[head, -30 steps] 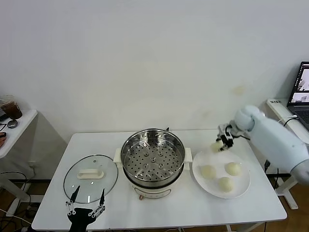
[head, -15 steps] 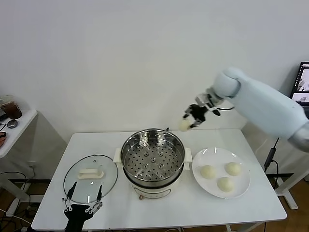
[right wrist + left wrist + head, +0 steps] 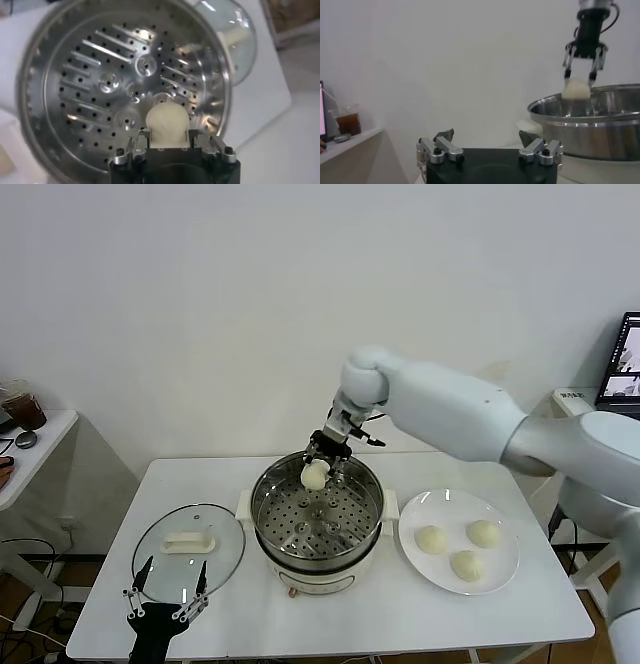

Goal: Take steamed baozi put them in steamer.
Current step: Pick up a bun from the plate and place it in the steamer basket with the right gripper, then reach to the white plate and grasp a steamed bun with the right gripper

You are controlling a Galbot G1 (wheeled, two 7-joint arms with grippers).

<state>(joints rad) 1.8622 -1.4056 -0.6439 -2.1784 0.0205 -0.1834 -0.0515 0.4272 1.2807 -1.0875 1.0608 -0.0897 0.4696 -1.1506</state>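
Bun held over the steamer by the right gripper.

The right gripper's fingers pinch the bun from both sides just above the perforated basket, not touching its floor. Three more buns lie on the plate, right of the steamer. The lid lies on the table to the steamer's left. The left gripper waits near the lid at the table's front edge, fingers spread wide.

Smooth white right arm with rounded joints; black end effector with silver, screw-fastened knuckles.
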